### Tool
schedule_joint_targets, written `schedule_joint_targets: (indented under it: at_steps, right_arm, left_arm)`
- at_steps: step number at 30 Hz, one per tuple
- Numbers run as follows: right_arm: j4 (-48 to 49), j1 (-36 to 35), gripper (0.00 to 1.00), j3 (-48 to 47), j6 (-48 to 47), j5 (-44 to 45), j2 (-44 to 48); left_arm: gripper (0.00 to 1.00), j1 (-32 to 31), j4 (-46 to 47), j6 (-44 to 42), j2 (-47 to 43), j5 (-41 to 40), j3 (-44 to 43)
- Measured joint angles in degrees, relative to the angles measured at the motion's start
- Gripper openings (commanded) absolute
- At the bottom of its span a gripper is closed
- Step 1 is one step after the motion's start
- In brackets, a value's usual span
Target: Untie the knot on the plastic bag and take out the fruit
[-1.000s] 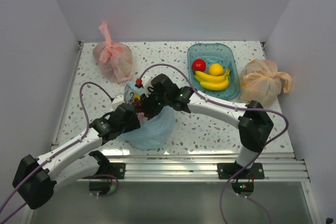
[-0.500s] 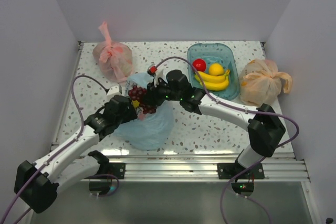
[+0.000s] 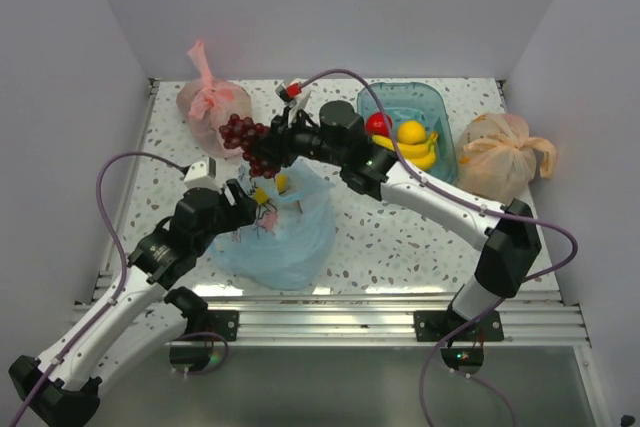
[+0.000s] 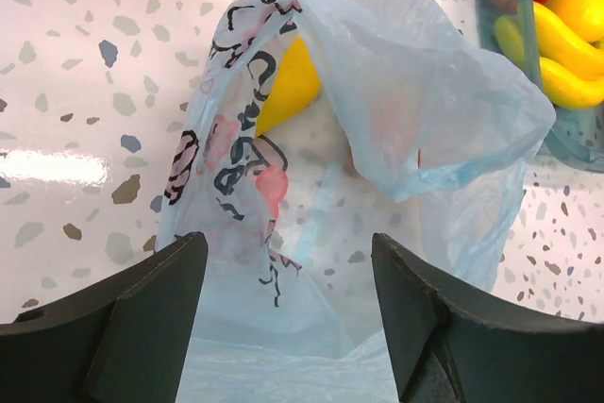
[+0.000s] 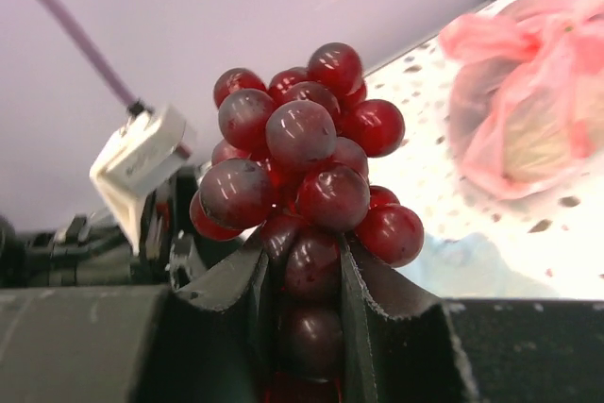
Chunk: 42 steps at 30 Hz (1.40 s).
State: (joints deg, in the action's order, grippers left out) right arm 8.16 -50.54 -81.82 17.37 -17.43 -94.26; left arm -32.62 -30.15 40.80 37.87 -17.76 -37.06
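The light blue plastic bag [image 3: 285, 232] lies open on the table, its printed mouth gaping in the left wrist view [image 4: 377, 120]. A yellow fruit [image 4: 288, 87] lies inside it, also seen from above [image 3: 281, 184]. My right gripper [image 3: 272, 150] is shut on the dark red grapes [image 3: 245, 137] and holds them in the air above the bag's far side; the bunch fills the right wrist view [image 5: 302, 176]. My left gripper [image 4: 283, 313] is open and empty, just over the bag's left side. A banana bunch [image 3: 405, 152], red apple [image 3: 378, 124] and yellow round fruit [image 3: 411, 131] lie in the teal tray [image 3: 440, 112].
A tied pink bag [image 3: 213, 112] sits at the back left. A tied orange bag [image 3: 500, 155] sits at the right, beside the tray. White walls close in the table on three sides.
My right gripper has lifted the grapes out of the bag and carried them up and toward the back. My left gripper has pulled back off the bag's mouth.
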Motion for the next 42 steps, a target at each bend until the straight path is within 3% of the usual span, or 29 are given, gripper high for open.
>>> schedule_joint_targets:
  at_steps: [6,13,20,23,27,28,30,35,42]
  right_arm:
    - [-6.05,4.35,0.00,-4.52,-3.26,7.32,0.66]
    - [-16.33,19.17,0.01,-4.46,-7.78,18.12,1.03]
    - [-18.93,33.66,0.10,-5.81,-7.43,23.12,-3.34]
    - [-20.13,37.31,0.18,-9.86,-6.19,23.28,-10.43]
    - [-22.58,39.63,0.54,-16.70,-4.57,23.32,-21.11]
    - [-23.28,39.87,0.76,-17.66,-4.15,23.50,-22.93]
    - [-24.79,40.04,0.93,-17.97,-3.54,24.17,-24.76]
    - [-26.23,39.78,0.98,-17.40,-3.28,24.55,-23.54]
    - [-27.56,35.28,0.98,-9.84,-6.62,21.64,-11.17]
  left_arm:
    - [0.86,0.00,-1.22,-1.22,2.25,-1.36,-1.01]
    - [1.00,0.00,-1.09,-4.33,3.19,-3.87,-0.90]
    - [1.00,0.00,1.22,-8.63,0.50,-5.42,2.93]
    - [1.00,0.00,1.86,-10.08,0.50,-5.90,3.26]
    - [1.00,0.00,2.49,-10.88,0.55,-6.43,3.26]
    - [1.00,0.00,2.54,-11.10,0.57,-6.47,3.26]
    - [1.00,0.00,2.69,-11.52,0.57,-6.56,3.26]
    - [1.00,0.02,2.78,-11.93,0.59,-6.51,3.26]
    - [1.00,0.07,3.19,-12.50,1.27,-6.03,3.26]
